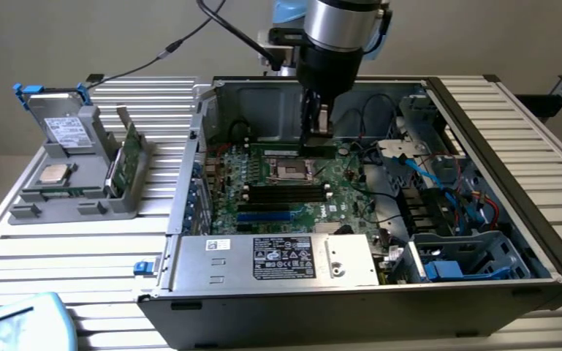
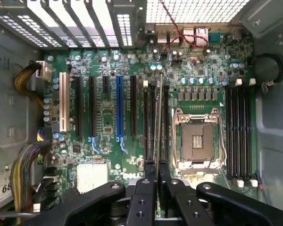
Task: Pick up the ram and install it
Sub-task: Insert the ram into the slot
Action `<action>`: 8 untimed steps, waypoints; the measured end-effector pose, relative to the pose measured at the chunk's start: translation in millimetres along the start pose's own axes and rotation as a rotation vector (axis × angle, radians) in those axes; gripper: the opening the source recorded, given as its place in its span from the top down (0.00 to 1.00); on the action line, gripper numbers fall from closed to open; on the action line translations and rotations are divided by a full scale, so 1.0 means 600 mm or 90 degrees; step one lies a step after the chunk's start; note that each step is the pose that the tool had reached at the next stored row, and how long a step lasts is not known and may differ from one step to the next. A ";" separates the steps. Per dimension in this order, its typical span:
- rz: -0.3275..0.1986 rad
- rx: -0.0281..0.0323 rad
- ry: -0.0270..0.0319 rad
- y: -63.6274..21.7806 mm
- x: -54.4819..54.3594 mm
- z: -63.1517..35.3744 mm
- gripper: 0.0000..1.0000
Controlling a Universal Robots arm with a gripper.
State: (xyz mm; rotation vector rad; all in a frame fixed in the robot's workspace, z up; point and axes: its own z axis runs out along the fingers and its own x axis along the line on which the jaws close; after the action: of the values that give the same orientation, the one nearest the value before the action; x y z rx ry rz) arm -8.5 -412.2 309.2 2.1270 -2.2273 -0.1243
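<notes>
The ram point(image 2: 157, 117) is a thin green stick seen edge-on, and my gripper point(image 2: 156, 169) is shut on its near end. It runs lengthwise over the black memory slots point(image 2: 145, 122), just beside the open CPU socket point(image 2: 198, 139) on the green motherboard point(image 2: 108, 117). Its edge touches no slot. In the exterior view my gripper point(image 1: 316, 139) reaches straight down into the open computer case point(image 1: 544, 241), well above the memory slots in front of the CPU socket point(image 1: 291, 172).
A grey holder point(image 1: 76, 197) at the exterior view's left carries a hard drive point(image 1: 64, 131), a silver CPU chip point(image 1: 55, 174) and a green expansion card point(image 1: 125, 161). The power supply point(image 1: 271, 259) fills the case front. Yellow cable bundles point(image 2: 26, 169) and further memory slots point(image 2: 239, 132) flank the board.
</notes>
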 end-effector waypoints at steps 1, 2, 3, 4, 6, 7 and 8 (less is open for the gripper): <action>0.008 0.0001 -0.0009 0.000 0.000 0.003 0.86; 0.014 0.0002 -0.0014 -0.001 0.000 0.006 0.86; 0.015 0.0002 -0.0015 -0.001 -0.001 0.009 0.86; 0.015 0.0002 -0.0015 -0.001 -0.001 0.012 0.86; 0.014 0.0001 -0.0013 -0.002 -0.002 0.018 0.86; 0.010 0.0001 -0.0011 -0.002 -0.002 0.021 0.86; 0.005 0.0001 -0.0006 -0.002 -0.003 0.024 0.86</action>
State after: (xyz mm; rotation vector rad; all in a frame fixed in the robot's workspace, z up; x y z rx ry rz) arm -8.5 -410.4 294.6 2.1176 -2.2368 -0.1248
